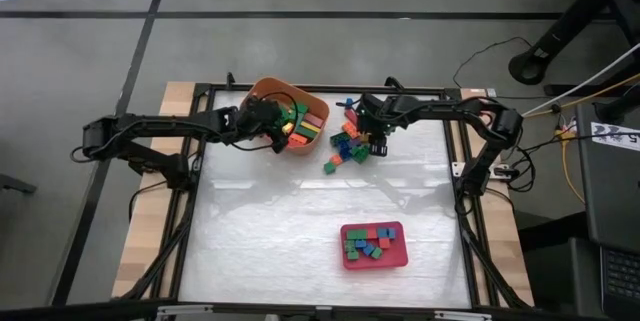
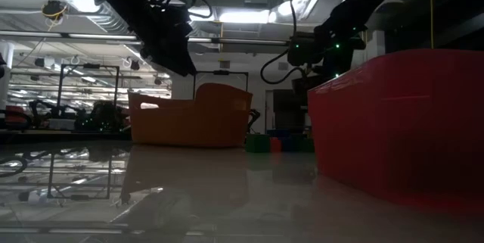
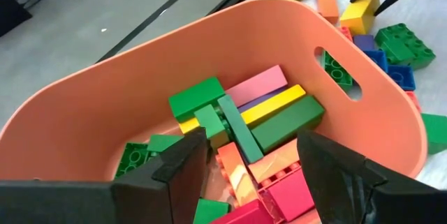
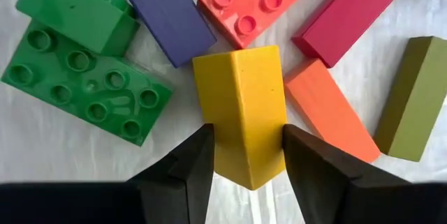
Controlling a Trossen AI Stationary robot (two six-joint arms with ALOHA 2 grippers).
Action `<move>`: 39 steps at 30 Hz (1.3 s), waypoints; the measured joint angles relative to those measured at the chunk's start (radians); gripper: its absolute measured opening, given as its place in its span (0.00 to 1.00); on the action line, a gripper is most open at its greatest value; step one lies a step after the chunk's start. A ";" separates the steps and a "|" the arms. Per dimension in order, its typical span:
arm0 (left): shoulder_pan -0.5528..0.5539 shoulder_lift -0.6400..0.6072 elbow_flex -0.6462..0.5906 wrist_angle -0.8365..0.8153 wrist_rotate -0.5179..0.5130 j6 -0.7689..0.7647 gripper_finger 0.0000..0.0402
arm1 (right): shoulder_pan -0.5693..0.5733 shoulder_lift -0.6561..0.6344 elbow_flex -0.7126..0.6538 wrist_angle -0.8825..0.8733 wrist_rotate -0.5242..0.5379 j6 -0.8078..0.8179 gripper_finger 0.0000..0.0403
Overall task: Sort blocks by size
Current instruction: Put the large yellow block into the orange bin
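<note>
My left gripper (image 3: 251, 168) hangs open and empty over the orange tub (image 1: 268, 93), which holds several long blocks (image 3: 269, 116), green, yellow, pink and red. My right gripper (image 4: 244, 158) is over the loose pile of blocks (image 1: 348, 146) on the table to the right of the tub. It is shut on a long yellow block (image 4: 241, 105). Around the yellow block lie a green studded brick (image 4: 84, 95), a purple block (image 4: 164, 15), a salmon studded brick (image 4: 255, 1), a magenta block (image 4: 353, 15), an orange block (image 4: 328, 112) and an olive block (image 4: 412, 98). My right gripper pinches the long yellow block near its end (image 4: 244, 151) between its two fingers (image 4: 188, 165), one on each long side. The fingers come from above and lie across the block. The block is rolled so that one long edge faces up. I cannot tell whether it is clear of the table.
The pink-red tray (image 1: 398, 257) with several small blocks stands nearer the table's front, right of the middle. In the low view the tray (image 2: 401, 122) fills the right side and the tub (image 2: 189, 118) stands behind. A black frame (image 1: 200, 161) rings the white mat.
</note>
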 joint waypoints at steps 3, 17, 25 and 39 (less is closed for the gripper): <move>0.000 0.000 0.000 0.000 0.000 0.000 0.52 | 0.001 0.003 0.030 -0.050 -0.009 0.001 0.41; 0.000 0.000 0.000 0.000 0.000 0.000 0.52 | 0.001 0.006 0.096 -0.132 -0.010 0.003 0.41; 0.000 0.000 0.000 0.000 0.000 0.000 0.52 | -0.001 0.003 0.062 -0.110 -0.069 0.003 0.41; 0.000 0.000 0.000 0.000 0.003 0.000 0.52 | 0.000 0.000 0.062 -0.091 -0.039 0.001 0.41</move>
